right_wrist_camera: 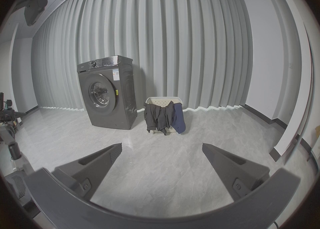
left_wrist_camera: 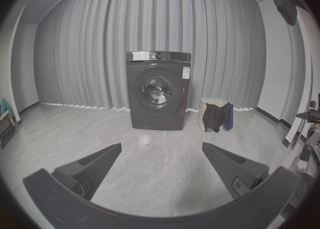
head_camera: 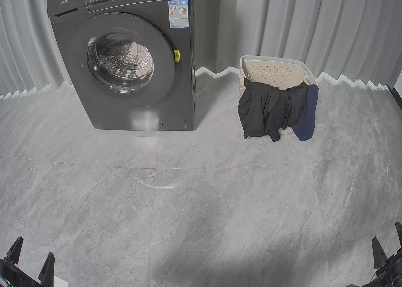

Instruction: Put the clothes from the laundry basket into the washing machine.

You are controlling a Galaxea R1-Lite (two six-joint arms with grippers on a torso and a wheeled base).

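A dark grey washing machine stands at the back left with its round door shut; it also appears as the washing machine and the washing machine. To its right stands a cream laundry basket. A black garment and a navy garment hang over the basket's front rim. The clothes and clothes show from both wrists. My left gripper is low at the near left, open and empty. My right gripper is at the near right, open and empty.
Grey tiled floor stretches between me and the machine and basket. Grey curtains line the back wall. My own right arm shows at the right of the left wrist view.
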